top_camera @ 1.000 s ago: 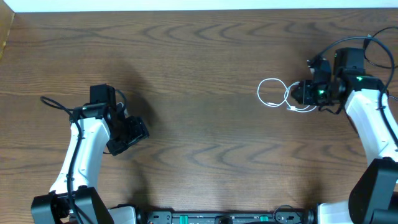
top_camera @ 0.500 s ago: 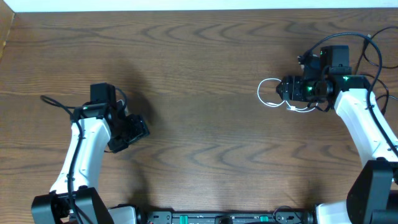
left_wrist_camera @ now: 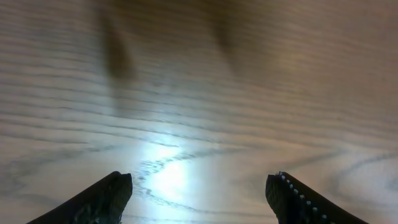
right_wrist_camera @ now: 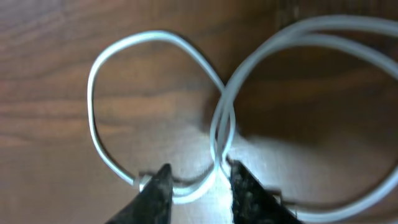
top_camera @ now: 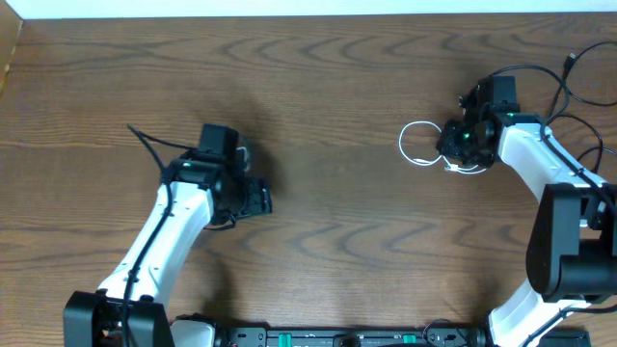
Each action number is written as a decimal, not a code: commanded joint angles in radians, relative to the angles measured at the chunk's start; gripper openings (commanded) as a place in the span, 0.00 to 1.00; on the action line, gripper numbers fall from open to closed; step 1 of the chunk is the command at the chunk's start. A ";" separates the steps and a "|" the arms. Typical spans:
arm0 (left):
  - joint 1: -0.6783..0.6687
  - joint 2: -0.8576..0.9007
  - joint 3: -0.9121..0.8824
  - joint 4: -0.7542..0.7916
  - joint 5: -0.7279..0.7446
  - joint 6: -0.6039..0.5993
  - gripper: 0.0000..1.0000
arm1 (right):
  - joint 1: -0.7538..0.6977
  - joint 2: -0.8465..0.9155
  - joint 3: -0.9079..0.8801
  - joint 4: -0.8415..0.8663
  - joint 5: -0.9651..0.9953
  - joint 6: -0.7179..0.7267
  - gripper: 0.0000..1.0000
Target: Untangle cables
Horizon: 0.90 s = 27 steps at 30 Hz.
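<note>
A white cable (top_camera: 415, 126) lies in two loose loops on the right of the wooden table. My right gripper (top_camera: 451, 145) is down over the place where the loops cross. In the right wrist view its fingers (right_wrist_camera: 199, 177) are a narrow gap apart and straddle the crossing strands of the white cable (right_wrist_camera: 155, 35), without pinching them. My left gripper (top_camera: 258, 200) is open and empty over bare wood left of centre; the left wrist view shows its fingers (left_wrist_camera: 199, 183) wide apart with only table between them. Thin black cords are in view.
The thick black cables of the right arm (top_camera: 569, 92) loop above the table's right edge. The far edge of the table (top_camera: 308, 16) meets a white surface at the top.
My left arm has swung right and forward toward the table's middle. My right gripper has moved left and turned onto the crossing of the white loops.
</note>
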 commanded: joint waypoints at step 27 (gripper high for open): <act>-0.052 -0.001 -0.006 -0.002 -0.007 0.017 0.75 | 0.028 0.040 0.023 -0.044 -0.046 0.016 0.01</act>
